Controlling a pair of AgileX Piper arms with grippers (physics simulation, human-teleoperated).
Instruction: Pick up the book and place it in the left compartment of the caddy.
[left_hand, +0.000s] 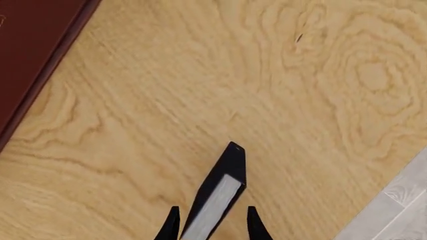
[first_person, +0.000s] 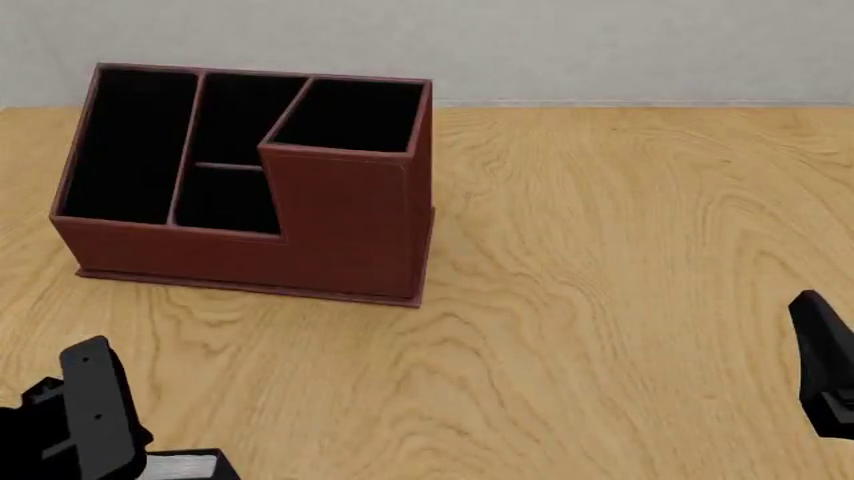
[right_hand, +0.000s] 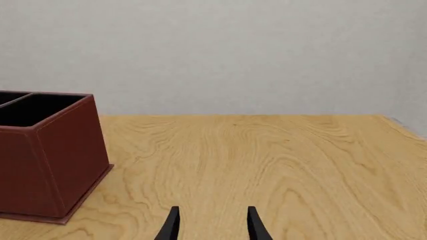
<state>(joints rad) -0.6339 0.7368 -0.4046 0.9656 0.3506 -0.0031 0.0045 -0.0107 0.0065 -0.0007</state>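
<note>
We're at a bare simulated tabletop here, more test bench than lived-in room: a pale wood-grain table (first_person: 627, 260), a plain grey wall (right_hand: 253, 55) behind it, and flat rendered light. The one office touch is a reddish-brown desk caddy (first_person: 350, 225) standing on the wood.

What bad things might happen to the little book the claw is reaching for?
If the left claw pinches the book only near one end, it might swing or slip out. The left compartment is a narrow slot, so the book could bump the caddy wall or drop into a middle cell.
</note>
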